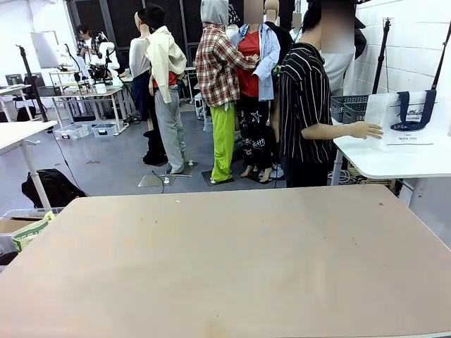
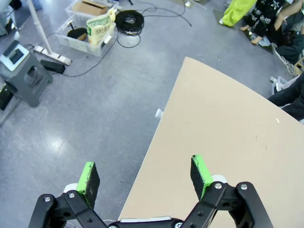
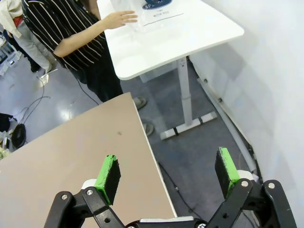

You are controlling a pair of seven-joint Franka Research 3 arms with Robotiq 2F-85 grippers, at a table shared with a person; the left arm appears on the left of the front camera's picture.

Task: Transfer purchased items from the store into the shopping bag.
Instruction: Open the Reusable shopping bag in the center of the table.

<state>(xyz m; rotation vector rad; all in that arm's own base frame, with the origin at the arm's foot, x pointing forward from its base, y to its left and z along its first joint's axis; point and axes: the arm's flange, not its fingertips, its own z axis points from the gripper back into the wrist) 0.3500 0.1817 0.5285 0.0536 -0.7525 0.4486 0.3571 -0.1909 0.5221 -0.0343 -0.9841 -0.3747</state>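
Left end effector (image 2: 145,173): black linkage, green pads, fingers spread wide, empty, straddling the edge of the matte beige counter (image 2: 228,133).
Right end effector (image 3: 166,170): same build, spread wide, empty.
Shopping bag (image 1: 412,116): translucent white plastic, navy straps, upright on the glossy white counter (image 1: 394,160), with a person's hand (image 1: 366,130) touching it.

Print under logo (image 1: 411,126) on shopping bag (image 1: 394,113) too small to read; can't tell if anything's inside. Right wrist view: bag cut off at top edge. Basket (image 1: 349,107) partly hidden behind person's arm (image 1: 331,131) & bag. Person's lower legs hidden by table (image 1: 225,267). White side table (image 1: 394,160) runs off right edge.
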